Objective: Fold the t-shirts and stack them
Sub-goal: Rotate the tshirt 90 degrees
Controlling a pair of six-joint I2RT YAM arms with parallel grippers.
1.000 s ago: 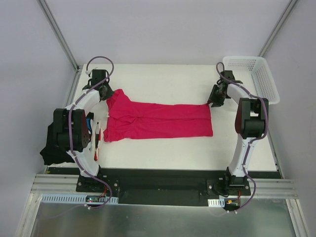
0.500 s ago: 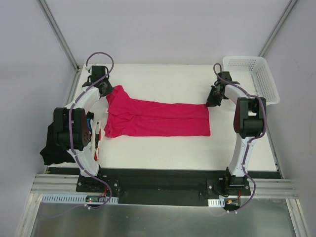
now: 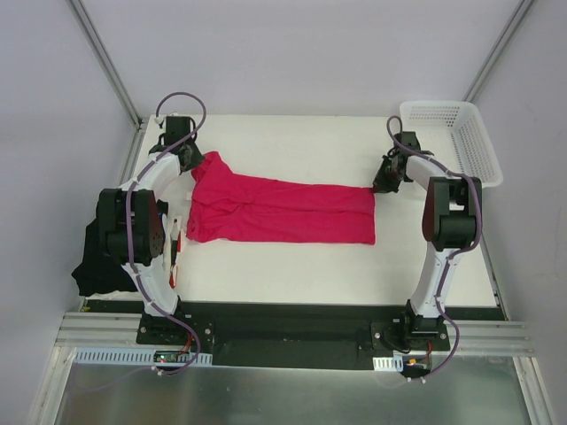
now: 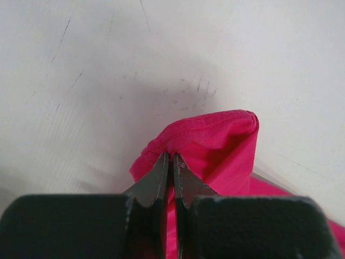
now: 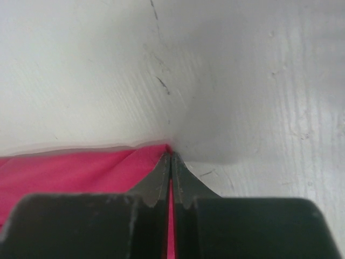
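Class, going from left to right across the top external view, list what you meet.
black cloth → left gripper → pink shirt → right gripper → basket

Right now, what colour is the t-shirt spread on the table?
The t-shirt is plain crimson-pink, clearest in the top external view.

We look down on a white table (image 3: 301, 146) boxed in by pale grey walls (image 3: 292, 53). Metal posts (image 3: 104, 57) rise at 11 and 1 o'clock, an aluminium rail (image 3: 97, 329) runs along 6 o'clock, and the light is soft and even.
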